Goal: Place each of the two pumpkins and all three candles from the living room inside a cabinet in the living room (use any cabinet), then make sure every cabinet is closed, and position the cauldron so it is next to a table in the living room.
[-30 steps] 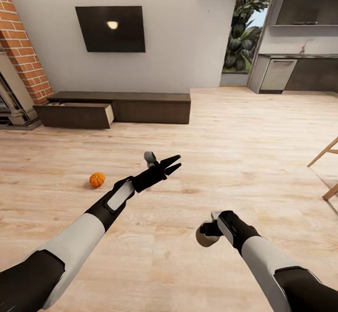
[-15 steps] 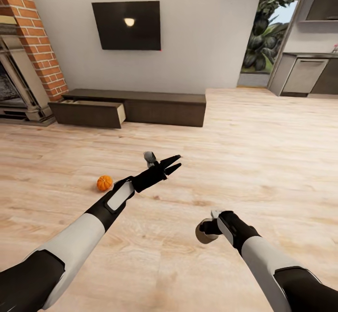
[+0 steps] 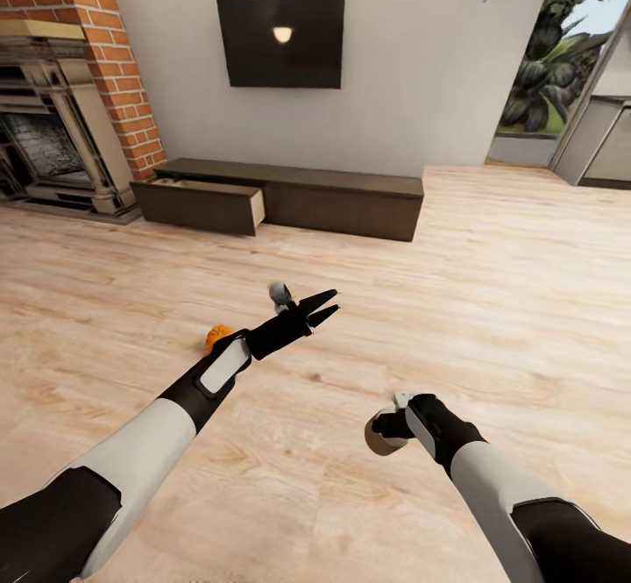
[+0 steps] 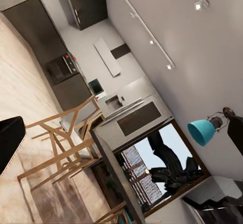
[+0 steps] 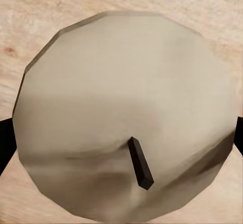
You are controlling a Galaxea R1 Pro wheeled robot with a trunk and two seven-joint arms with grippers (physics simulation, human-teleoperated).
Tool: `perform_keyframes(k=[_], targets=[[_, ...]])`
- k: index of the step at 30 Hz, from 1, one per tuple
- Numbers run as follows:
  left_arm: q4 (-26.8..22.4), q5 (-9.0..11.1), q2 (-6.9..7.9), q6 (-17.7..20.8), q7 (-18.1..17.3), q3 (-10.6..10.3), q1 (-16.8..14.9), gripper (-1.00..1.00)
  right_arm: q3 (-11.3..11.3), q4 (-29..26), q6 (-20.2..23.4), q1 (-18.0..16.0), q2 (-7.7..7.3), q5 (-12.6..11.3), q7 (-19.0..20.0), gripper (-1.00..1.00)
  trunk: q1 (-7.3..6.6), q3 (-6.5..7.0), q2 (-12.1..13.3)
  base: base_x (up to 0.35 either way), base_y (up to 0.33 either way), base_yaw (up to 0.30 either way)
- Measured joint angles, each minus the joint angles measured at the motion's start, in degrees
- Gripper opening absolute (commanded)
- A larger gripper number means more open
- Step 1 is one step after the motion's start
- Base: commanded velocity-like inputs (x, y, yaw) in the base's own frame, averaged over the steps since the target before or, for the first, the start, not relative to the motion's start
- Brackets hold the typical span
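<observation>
Right gripper (image 3: pixel 379 436) clenching candle (image 5: pixel 126 133); left gripper (image 3: pixel 321 306) spread, empty. Pumpkin (image 3: pixel 217 335) lying on floor before cabinet (image 3: pixel 289 198), drawer (image 3: pixel 203 203) hanging out.

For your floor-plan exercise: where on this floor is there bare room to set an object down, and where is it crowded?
Bare boards run from the cabinet forward to both arms, and right toward the doorway. It is tighter at the left gripper, where a pumpkin lies beside the forearm, and by the open drawer. The right gripper holds a candle.
</observation>
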Motion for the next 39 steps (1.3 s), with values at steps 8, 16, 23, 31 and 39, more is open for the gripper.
perform_keyframes(k=[8,16,23,31,39], targets=[[0.06,0.00,0.00,0.00,0.00,0.00,0.00,1.00,0.00,0.01,0.00,0.00,-0.02,0.03,-0.01,-1.00,0.00,-0.45,0.00,0.000,0.000,0.233],[0.09,0.09,0.02,0.00,0.00,0.04,0.00,1.00,0.00,0.00,0.00,0.00,0.02,0.00,-0.02,-1.00,0.00,-0.79,0.00,0.073,-0.144,0.260],[0.17,0.12,0.20,0.00,-0.07,0.09,0.00,1.00,0.00,0.06,0.07,0.00,0.02,0.01,-0.08,-1.00,0.00,-0.92,0.00,0.224,-0.251,0.280],[1.06,0.09,1.34,0.00,-4.42,0.15,0.00,1.00,0.00,0.08,0.09,0.00,0.02,-0.08,-0.09,-1.00,0.00,-0.93,0.00,0.304,-0.084,0.284],[1.14,0.10,1.38,0.00,-4.57,0.18,0.00,1.00,0.00,0.08,0.08,0.00,0.02,-0.08,-0.09,-1.00,0.00,-0.93,0.00,0.329,-0.003,0.285]])
